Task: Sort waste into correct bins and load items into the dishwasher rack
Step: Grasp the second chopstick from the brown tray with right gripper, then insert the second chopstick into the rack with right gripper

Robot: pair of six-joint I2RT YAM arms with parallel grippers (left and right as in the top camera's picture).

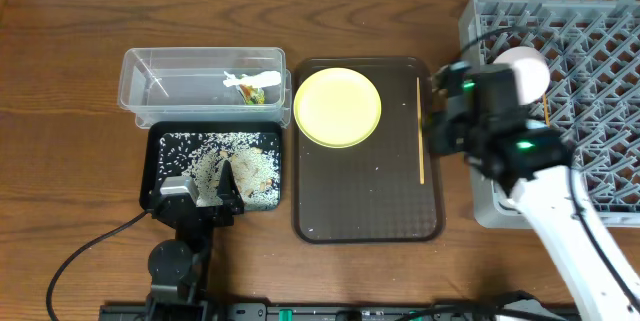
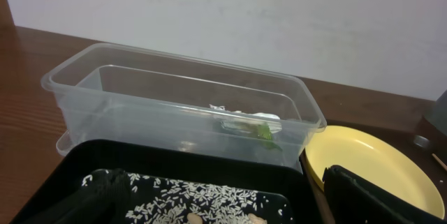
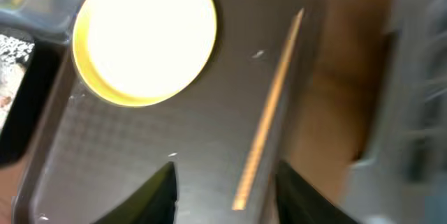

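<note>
The green-and-yellow wrapper [image 1: 252,89] lies inside the clear tub [image 1: 150,61]; it also shows in the left wrist view [image 2: 260,128]. White rice [image 1: 205,146] and beige scraps [image 1: 255,168] lie in the black tray [image 1: 157,161]. My left gripper [image 1: 205,193] is open and empty, over the rice [image 2: 209,199]. The yellow plate [image 1: 338,107] and one chopstick [image 1: 421,126] lie on the brown tray [image 1: 365,206]. My right gripper [image 3: 227,189] is closing above the chopstick [image 3: 271,109], at the tray's right edge. A white rounded dish [image 1: 525,69] sits in the grey rack [image 1: 600,31].
The right arm reaches over the rack's front left corner and hides part of it. A black cable [image 1: 85,251] runs across the table at the front left. A thin wooden stick [image 1: 547,113] shows in the rack beside the arm.
</note>
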